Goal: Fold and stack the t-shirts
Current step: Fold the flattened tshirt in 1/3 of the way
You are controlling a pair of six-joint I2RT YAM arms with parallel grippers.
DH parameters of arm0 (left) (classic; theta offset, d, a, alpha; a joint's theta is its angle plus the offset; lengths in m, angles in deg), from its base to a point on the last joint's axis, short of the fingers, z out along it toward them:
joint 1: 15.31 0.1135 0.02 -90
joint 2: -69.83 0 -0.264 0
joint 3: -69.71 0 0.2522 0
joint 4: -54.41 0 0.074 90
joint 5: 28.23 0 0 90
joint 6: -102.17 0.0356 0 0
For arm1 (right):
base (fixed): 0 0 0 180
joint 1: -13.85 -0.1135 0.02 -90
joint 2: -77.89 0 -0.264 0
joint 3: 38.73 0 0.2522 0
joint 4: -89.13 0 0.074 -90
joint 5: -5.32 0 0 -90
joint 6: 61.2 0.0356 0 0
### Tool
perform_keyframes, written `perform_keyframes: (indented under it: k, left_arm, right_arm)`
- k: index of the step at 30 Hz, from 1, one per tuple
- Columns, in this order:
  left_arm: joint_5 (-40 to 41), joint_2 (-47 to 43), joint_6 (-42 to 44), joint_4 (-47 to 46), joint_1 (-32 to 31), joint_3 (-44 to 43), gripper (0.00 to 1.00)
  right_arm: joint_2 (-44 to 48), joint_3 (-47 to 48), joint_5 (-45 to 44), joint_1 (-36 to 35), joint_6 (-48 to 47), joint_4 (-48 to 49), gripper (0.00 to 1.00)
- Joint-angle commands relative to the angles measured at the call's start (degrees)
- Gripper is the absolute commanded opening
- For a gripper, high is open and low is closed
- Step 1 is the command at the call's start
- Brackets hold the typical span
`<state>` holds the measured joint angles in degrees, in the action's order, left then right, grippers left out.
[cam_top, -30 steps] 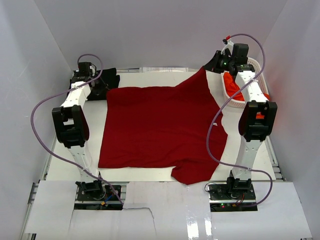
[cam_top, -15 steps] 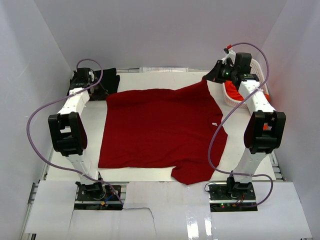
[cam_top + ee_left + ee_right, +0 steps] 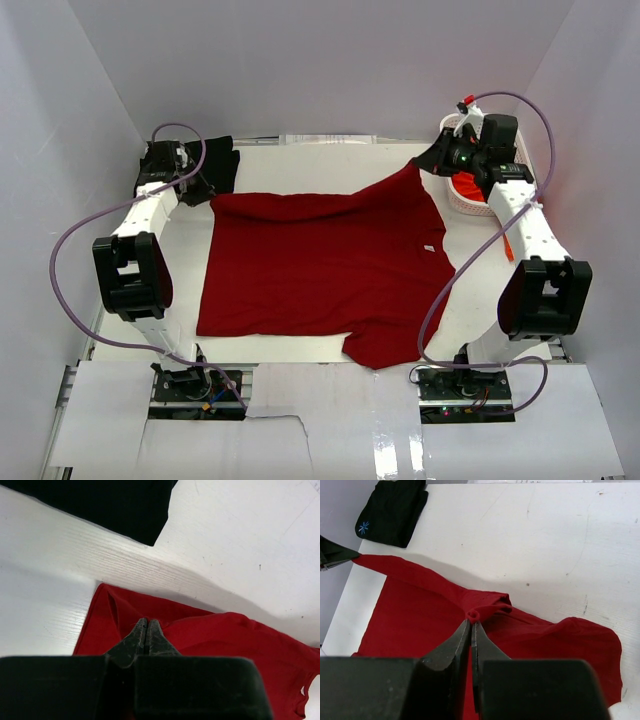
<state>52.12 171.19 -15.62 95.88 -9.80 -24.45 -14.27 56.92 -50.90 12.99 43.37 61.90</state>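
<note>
The left tool [image 3: 147, 622] is clamped on a corner of the red shirt [image 3: 320, 265], and the right tool [image 3: 471, 622] on a bunched fold. Between them the light, limp cloth sags onto the worktop [image 3: 330, 160]. Corners probably grip best.

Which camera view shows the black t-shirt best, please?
The right wrist view: the black t-shirt lies folded, almost whole, its small blue print visible. In the top external view the shirt is partly hidden behind the left arm. The left wrist view shows only one dark corner.
</note>
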Motion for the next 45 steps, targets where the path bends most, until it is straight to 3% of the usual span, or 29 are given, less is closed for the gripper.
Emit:
perform_keyframes:
  k: [1, 22, 45]
  left_arm:
    - [0.51, -3.28, 1.07, -1.07, 0.46, 1.03, 0.00]
    - [3.50, -4.77, 0.37, -1.95, 1.25, 6.05, 0.00]
    - [2.53, -6.52, 0.46, -1.34, 2.57, 12.11, 0.00]
  right_arm:
    - [4.61, -1.82, 0.41, 0.16, -0.68, 1.17, 0.08]
    - [15.60, -15.79, -6.44, 0.16, 0.63, -3.04, 0.08]
    - [20.18, -25.28, -14.70, 0.16, 2.04, -7.27, 0.08]
